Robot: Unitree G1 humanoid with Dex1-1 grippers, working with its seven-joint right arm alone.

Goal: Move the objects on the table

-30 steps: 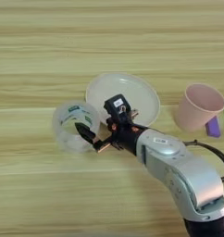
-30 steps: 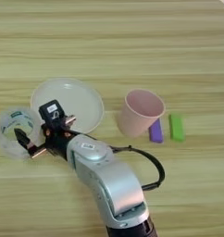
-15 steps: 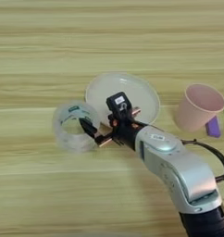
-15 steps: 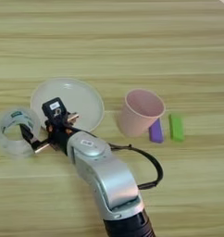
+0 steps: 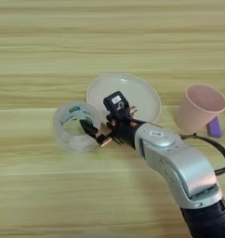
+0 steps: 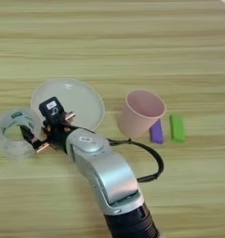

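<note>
tape roll (image 5: 76, 125) nudged left | fingers (image 5: 88, 127) closing on its right wall (one inside) | plate (image 5: 141, 93) beside

The silver forearm (image 5: 179, 167) hides part of the plate's (image 5: 133, 90) near rim.

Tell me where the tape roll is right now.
The tape roll sits left of centre on the table, just left of the plate, with the right gripper at its right wall.

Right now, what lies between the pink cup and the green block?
A small purple block lies between the pink cup and the green block, seen in the right eye view.
</note>
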